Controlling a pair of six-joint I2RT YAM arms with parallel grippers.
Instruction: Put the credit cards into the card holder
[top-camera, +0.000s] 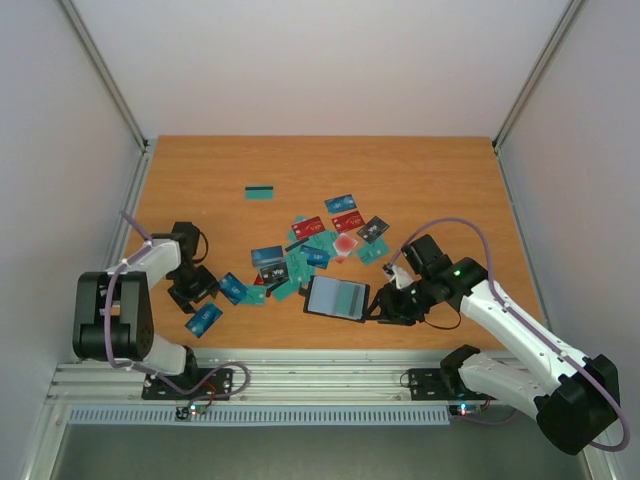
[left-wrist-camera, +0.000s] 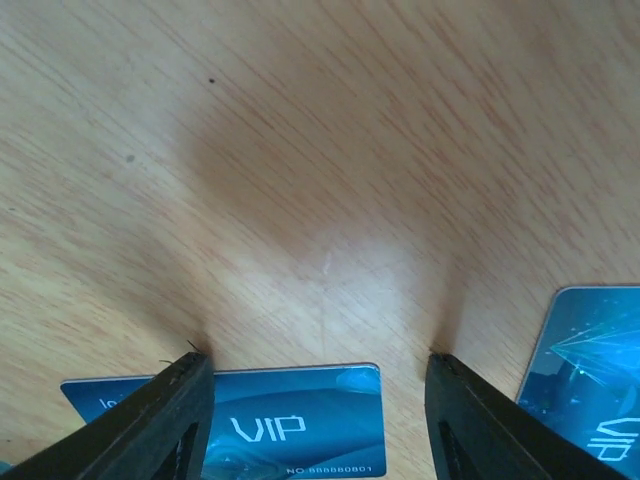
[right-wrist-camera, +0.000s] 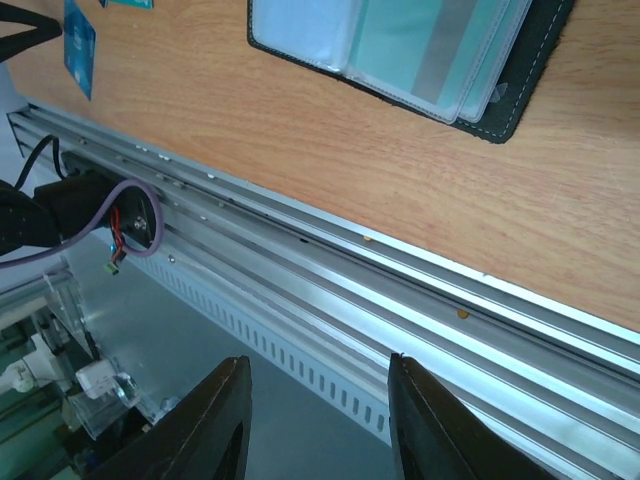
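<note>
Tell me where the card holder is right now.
In the top view the card holder lies open on the table near its front edge, just below the scattered credit cards, with the right arm immediately to its right.

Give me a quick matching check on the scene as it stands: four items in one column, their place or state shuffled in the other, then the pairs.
Column one:
1. card holder
2. lone teal card
3. left gripper
4. right gripper

Column two:
A. jaws open over a blue VIP card
B. lying alone, beyond the pile
C. jaws open and empty, beside the holder
D. lying open, a pocketed teal card inside

Pairs: 1-D, 2-B, 3-A, 4-C.
</note>
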